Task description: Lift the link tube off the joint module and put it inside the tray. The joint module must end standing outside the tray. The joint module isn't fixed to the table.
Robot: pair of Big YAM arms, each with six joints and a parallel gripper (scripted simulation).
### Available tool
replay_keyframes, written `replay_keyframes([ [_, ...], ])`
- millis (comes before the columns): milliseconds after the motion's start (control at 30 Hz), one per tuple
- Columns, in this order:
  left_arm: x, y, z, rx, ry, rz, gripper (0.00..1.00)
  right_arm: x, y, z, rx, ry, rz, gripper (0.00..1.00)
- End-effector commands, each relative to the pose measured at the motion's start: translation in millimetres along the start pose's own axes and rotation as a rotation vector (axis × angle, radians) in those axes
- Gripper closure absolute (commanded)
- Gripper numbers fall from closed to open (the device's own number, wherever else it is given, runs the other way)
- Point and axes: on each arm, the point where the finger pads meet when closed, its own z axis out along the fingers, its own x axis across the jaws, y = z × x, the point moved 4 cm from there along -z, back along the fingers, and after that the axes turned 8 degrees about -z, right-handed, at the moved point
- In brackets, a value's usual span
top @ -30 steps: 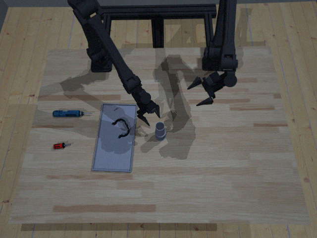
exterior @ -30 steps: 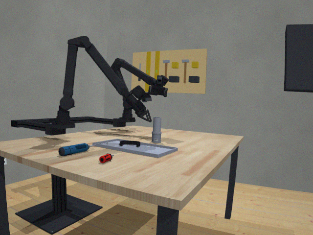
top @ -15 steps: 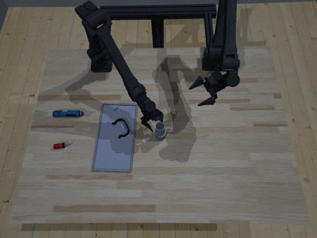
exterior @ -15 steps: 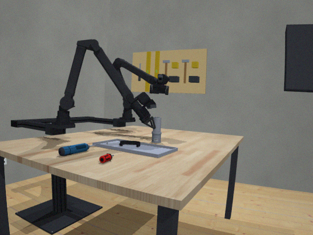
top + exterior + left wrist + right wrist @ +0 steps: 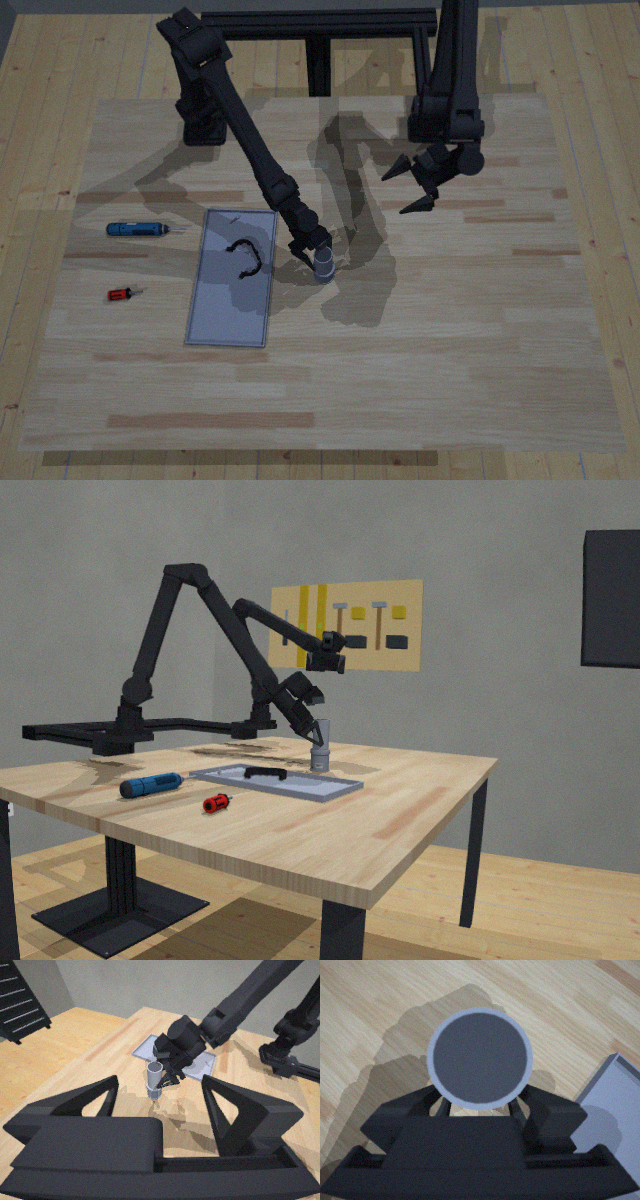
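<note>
With both claws off the tray, one tube (image 5: 323,262) (image 5: 322,729) (image 5: 155,1076) (image 5: 430,1057) sits upright on one joint module (image 5: 324,279) (image 5: 319,762) (image 5: 154,1093), beside one tray (image 5: 227,315) (image 5: 330,790) (image 5: 142,1053) (image 5: 612,1090). Right claw (image 5: 321,256) (image 5: 321,740) (image 5: 167,1080) (image 5: 479,1095): part-open around tube, can't tell if touching. Left claw (image 5: 391,196) (image 5: 325,669) (image 5: 160,1078): wide, well apart. One black handle (image 5: 258,258) (image 5: 265,772) in tray; two screwdrivers, one blue (image 5: 135,228) (image 5: 149,784), one red (image 5: 118,294) (image 5: 216,803), on worktop (image 5: 413,361) (image 5: 289,831) (image 5: 560,1010).

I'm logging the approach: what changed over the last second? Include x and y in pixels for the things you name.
The right tool (image 5: 323,258) (image 5: 321,744) (image 5: 155,1081) (image 5: 479,1079) moved down and away from the tray (image 5: 227,320) (image 5: 338,788) (image 5: 145,1050) (image 5: 622,1097), its fingers now alongside the link tube (image 5: 324,263) (image 5: 323,729) (image 5: 155,1079) (image 5: 530,1060); a grip isn't certain. The left tool (image 5: 390,196) (image 5: 325,669) (image 5: 159,1079) shifted slightly. The tube, joint module (image 5: 318,762) (image 5: 154,1093) and tray look unmoved.
</note>
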Motion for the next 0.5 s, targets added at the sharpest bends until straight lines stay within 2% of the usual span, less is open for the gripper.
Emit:
replay_keyframes([
  [0, 12.2, 35.1, 0.0, -0.039, 0.012, 0.088, 0.0, -6.4, 24.6, -2.4, -0.063, -0.012, 0.011, 0.43],
  [267, 12.2, 35.1, 0.0, -0.039, 0.012, 0.088, 0.0, -6.2, 23.1, -2.4, -0.06, -0.012, 0.011, 0.6],
  [300, 12.2, 35.1, 0.0, -0.039, 0.012, 0.088, 0.0, -6.2, 23.1, -2.4, -0.06, -0.012, 0.011, 0.54],
  [467, 12.2, 35.1, 0.0, -0.039, 0.012, 0.088, 0.0, -8.5, 38.2, 0.0, -0.095, -0.017, 0.011, 0.54],
])
